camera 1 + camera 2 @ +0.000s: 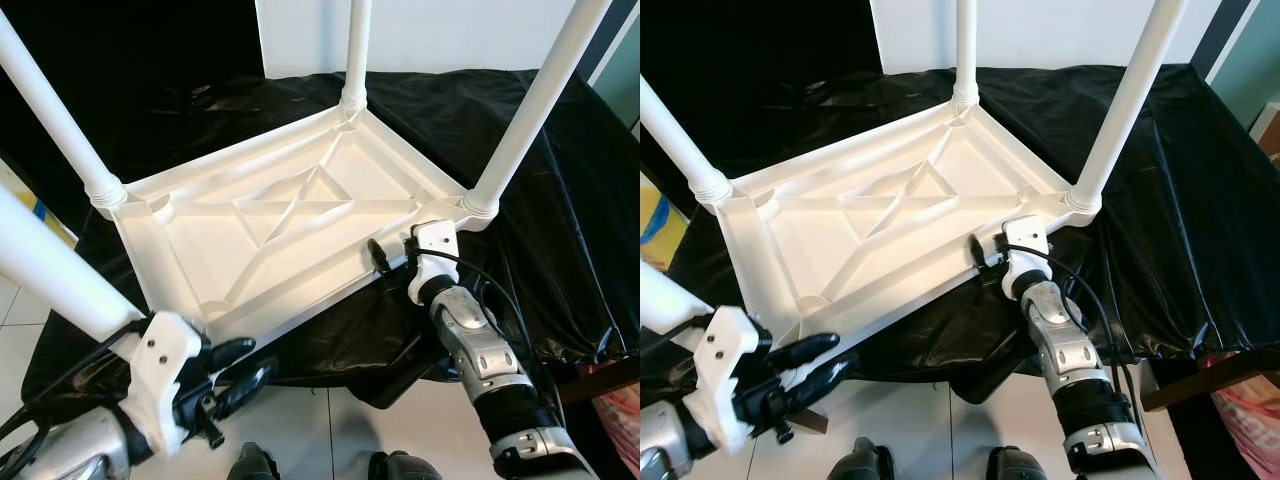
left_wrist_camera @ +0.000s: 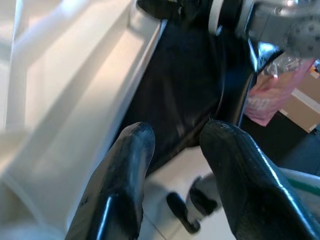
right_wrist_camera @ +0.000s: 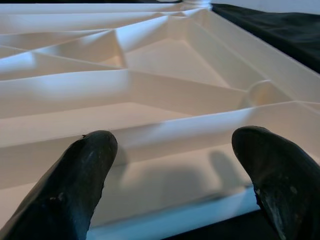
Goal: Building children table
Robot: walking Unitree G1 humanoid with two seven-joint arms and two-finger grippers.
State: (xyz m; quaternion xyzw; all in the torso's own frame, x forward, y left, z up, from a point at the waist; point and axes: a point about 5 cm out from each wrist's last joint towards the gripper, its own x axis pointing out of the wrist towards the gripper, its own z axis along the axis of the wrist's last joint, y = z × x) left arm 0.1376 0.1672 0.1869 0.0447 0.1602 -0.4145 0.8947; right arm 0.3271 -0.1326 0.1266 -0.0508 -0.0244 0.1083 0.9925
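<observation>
White plastic children table top (image 1: 290,235), upside down, ribbed underside up, at frame centre on surface under black plastic sheet (image 1: 560,200). Three white round legs (image 1: 528,110) upright in corner sockets. Right tool (image 3: 175,180) at near right edge of table top, fingers apart. Left tool (image 2: 175,165) at lower left of frame, just beside near corner, fingers apart, gripping nothing. Fourth white leg (image 1: 50,270) at left edge.

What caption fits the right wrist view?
Right gripper open at the rim of the upturned white tabletop.
</observation>
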